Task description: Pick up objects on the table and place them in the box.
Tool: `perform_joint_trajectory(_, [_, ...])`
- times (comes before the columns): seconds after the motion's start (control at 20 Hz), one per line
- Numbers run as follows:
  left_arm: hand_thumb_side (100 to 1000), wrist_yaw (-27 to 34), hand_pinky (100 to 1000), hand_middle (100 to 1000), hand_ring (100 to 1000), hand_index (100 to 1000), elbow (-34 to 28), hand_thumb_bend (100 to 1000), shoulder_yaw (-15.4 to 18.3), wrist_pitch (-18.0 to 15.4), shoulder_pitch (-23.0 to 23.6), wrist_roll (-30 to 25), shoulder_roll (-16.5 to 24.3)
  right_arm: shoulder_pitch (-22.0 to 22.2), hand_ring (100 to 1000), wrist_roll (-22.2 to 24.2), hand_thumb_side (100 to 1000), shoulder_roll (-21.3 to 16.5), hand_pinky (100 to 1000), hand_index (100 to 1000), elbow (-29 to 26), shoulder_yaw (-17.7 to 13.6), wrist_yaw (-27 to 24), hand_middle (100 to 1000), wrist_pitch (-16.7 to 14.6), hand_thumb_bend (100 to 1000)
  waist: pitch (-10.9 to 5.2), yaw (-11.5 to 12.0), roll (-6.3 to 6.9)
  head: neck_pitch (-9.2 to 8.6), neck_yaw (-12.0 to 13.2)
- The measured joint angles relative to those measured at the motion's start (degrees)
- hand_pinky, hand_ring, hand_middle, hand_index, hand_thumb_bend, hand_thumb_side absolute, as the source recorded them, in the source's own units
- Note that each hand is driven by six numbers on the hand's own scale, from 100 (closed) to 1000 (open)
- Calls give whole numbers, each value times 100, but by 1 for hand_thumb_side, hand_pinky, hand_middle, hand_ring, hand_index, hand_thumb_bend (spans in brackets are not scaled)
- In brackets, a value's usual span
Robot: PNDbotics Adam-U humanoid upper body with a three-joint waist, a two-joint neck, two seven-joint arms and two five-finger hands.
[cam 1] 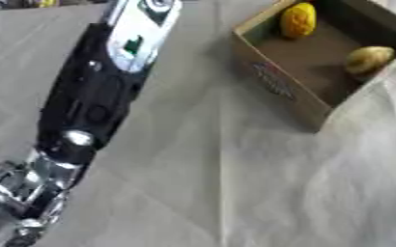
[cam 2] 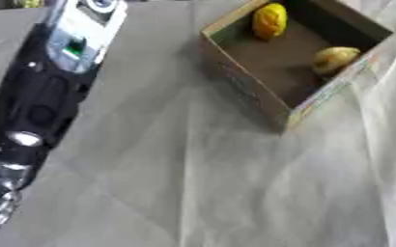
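Box (cam 1: pixel 277 82) sits at the bench's (cam 1: pixel 201 183) far right, holding two yellow objects (cam 1: pixel 299 20), apparently already delivered. Left arm (cam 1: pixel 100 91) stretches away; whether either hand is released or grasping cannot be told.

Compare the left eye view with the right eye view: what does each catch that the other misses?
Only the left eye view shows more of the silver metal parts at the left arm's lower end. Only the right eye view shows the box's right wall and more cloth beyond it. Both show the arm lying diagonally at left, the grey cloth, and the orange-yellow object and paler yellow object inside the box.
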Motion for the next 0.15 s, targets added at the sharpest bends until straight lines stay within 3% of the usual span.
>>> perform_joint_trajectory(0.15, [100, 835, 805, 787, 793, 879, -795, 100, 367, 145, 692, 797, 737, 142, 940, -46, 601, -106, 879, 831, 0, -42, 122, 641, -26, 100, -4, 189, 1, 22, -235])
